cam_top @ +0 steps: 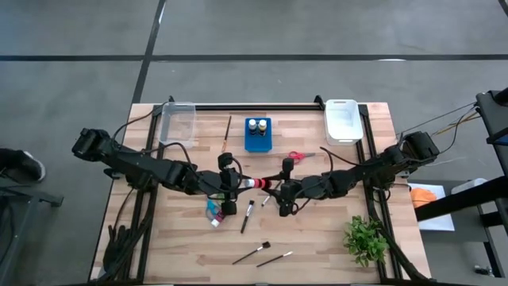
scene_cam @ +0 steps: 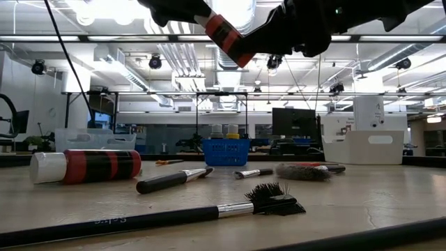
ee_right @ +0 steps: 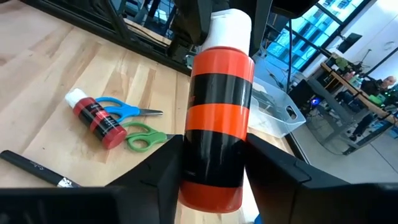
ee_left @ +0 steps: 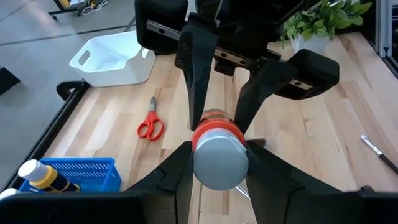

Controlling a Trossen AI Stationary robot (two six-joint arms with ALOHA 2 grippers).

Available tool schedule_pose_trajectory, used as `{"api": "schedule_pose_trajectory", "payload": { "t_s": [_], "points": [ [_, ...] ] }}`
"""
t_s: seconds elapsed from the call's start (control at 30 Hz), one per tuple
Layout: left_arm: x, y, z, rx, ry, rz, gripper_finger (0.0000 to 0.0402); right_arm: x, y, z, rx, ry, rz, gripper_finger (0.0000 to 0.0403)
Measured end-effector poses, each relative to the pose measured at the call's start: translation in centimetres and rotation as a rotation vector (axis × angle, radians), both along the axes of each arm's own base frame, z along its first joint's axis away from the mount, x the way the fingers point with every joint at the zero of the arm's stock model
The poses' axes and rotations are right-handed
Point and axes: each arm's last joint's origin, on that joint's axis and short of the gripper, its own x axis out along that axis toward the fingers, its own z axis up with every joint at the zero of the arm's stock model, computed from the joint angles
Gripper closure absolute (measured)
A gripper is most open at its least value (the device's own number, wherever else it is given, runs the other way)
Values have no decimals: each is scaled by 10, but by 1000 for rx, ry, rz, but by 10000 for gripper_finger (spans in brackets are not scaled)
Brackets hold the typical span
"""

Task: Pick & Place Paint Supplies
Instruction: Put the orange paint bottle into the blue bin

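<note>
Orange-and-black paint bottle [ee_right: 214, 112] in the air above mid-table, clamped at its white-capped end by the left gripper [ee_left: 214, 163] and at its base between the right gripper's still part-open fingers, with red scissors [ee_left: 150, 124] beyond them.

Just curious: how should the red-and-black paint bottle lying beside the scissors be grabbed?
Grip the red-and-black paint bottle across its round middle, from straight above: it lies flat, with blue-handled scissors crowding one side.
</note>
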Motion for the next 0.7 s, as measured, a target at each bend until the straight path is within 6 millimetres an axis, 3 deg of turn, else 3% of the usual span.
{"api": "schedule_pose_trajectory", "payload": {
  "t_s": [0.37,0.53,0.7],
  "points": [
    [1,-1,2,-3,-19,-17,279,0,1,-1,22,5,28,156],
    [1,-1,2,-3,-19,-17,279,0,1,-1,19,11,27,157],
    [1,-1,2,-4,-19,-19,279,0,0,-1,13,10,6,193]
  ]
}}
